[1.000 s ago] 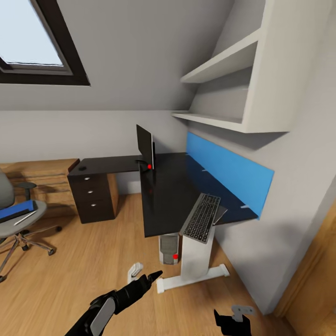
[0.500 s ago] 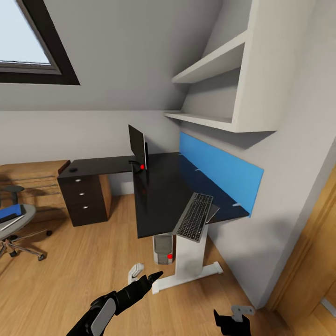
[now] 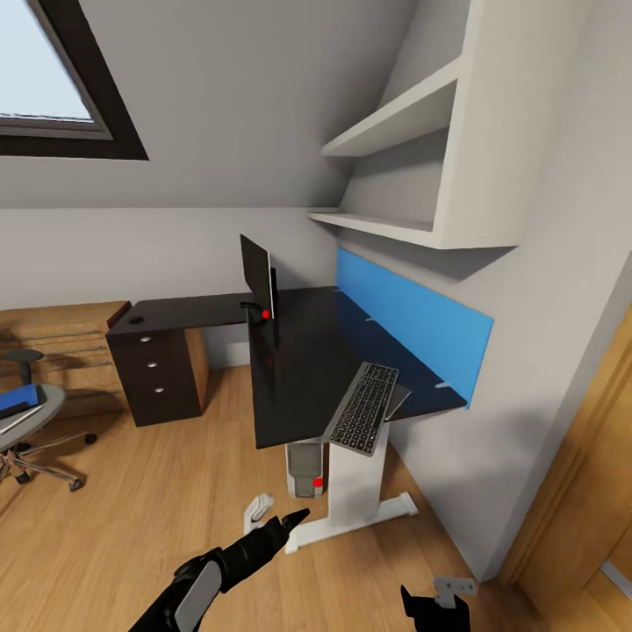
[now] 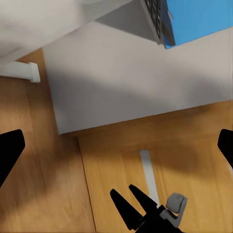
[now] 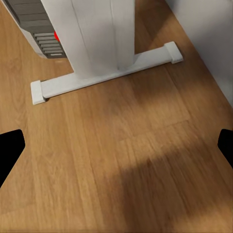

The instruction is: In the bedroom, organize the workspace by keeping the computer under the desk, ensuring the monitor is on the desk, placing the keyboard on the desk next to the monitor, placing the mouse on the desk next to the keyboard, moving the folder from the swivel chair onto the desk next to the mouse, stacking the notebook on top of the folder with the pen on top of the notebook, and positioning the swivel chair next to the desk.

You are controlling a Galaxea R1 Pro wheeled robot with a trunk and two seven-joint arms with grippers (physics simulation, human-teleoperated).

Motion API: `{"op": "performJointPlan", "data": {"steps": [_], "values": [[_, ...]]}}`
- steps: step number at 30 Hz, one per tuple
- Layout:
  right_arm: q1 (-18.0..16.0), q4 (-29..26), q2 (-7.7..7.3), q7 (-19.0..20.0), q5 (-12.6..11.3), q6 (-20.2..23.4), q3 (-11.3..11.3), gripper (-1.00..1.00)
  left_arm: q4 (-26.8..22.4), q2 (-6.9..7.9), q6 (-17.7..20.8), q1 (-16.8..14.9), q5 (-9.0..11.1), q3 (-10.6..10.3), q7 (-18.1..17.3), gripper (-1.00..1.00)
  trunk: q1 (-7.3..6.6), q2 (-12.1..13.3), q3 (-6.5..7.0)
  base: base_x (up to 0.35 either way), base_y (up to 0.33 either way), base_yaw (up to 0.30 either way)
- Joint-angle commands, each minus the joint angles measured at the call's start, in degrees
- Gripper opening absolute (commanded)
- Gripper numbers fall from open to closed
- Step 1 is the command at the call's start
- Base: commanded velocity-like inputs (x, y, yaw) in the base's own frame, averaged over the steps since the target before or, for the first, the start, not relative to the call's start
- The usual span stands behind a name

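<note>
The black desk (image 3: 298,369) runs along the right wall. On it the monitor (image 3: 256,276) stands edge-on at the corner, and the keyboard (image 3: 362,408) lies at the near end, overhanging the edge. The computer (image 3: 305,465) sits under the desk beside the white leg (image 5: 97,34). A small dark lump, probably the mouse (image 3: 138,319), lies above the drawers. The swivel chair (image 3: 31,417) is cut off at the left edge with the folder (image 3: 19,400) on its seat. I cannot make out the notebook or the pen. My left gripper (image 3: 274,520) and right gripper (image 3: 436,604) hang open and empty over the floor.
A blue wall panel (image 3: 412,325) backs the desk, with white shelves (image 3: 395,123) above it. A light wooden dresser (image 3: 61,347) stands behind the chair. A wooden door (image 3: 588,491) is at the right. Wood floor stretches between me and the desk.
The whole picture has slid left, so the camera has turned right; a little more of the chair has left the frame. Both arms hold the same pose.
</note>
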Motion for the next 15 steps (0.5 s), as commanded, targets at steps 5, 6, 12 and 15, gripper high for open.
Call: {"op": "performJointPlan", "data": {"steps": [5,6,12,15], "values": [[0.0,0.1,0.01,0.5,-0.2,-0.2,-0.4,1.0,-0.1,-1.76,0.2,0.0,1.5,-0.2,2.6,1.0,0.0,0.0,-0.06,0.001,-0.002,0.0],[0.0,0.1,0.01,0.5,-0.2,-0.2,-0.4,1.0,-0.2,-2.03,0.0,0.0,1.6,-0.2,3.3,1.0,0.0,0.0,-0.06,0.0,-0.001,0.0],[0.0,0.2,0.01,0.6,-0.2,-0.6,-0.4,1.0,-1.8,-2.92,-1.4,0.0,2.1,-0.3,6.6,1.0,0.0,0.0,-0.06,0.0,0.0,0.0],[0.0,0.2,0.01,0.6,-0.2,-1.0,-0.5,1.0,-2.5,-3.1,-1.6,0.0,2.3,-0.3,7.1,1.0,0.0,0.0,-0.06,0.0,0.0,0.0]]}}
